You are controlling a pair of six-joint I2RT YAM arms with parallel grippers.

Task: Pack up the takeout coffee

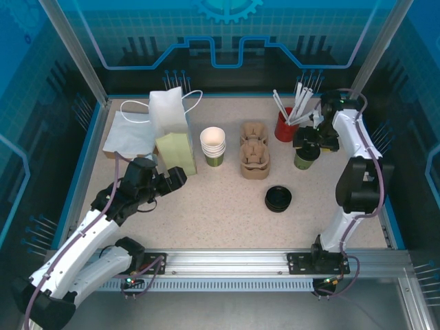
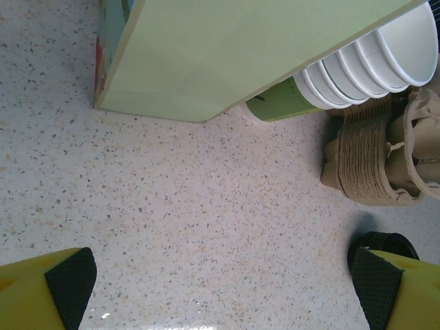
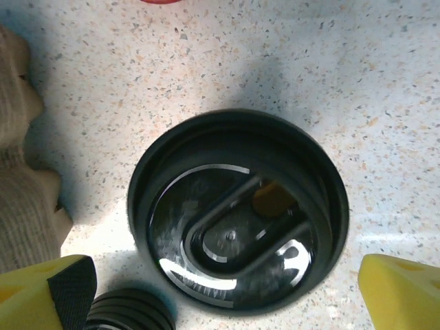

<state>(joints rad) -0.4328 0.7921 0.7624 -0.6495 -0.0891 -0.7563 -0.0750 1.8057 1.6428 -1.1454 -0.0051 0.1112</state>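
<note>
Alignment matters: right claw, spread wide above the lidded cup beside the carrier, should descend squarely, gripping below the lid.

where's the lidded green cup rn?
Top view: the lidded green cup stands on the table's right side, directly under the right gripper, beside the red straw cup and right of the brown carrier.
</note>
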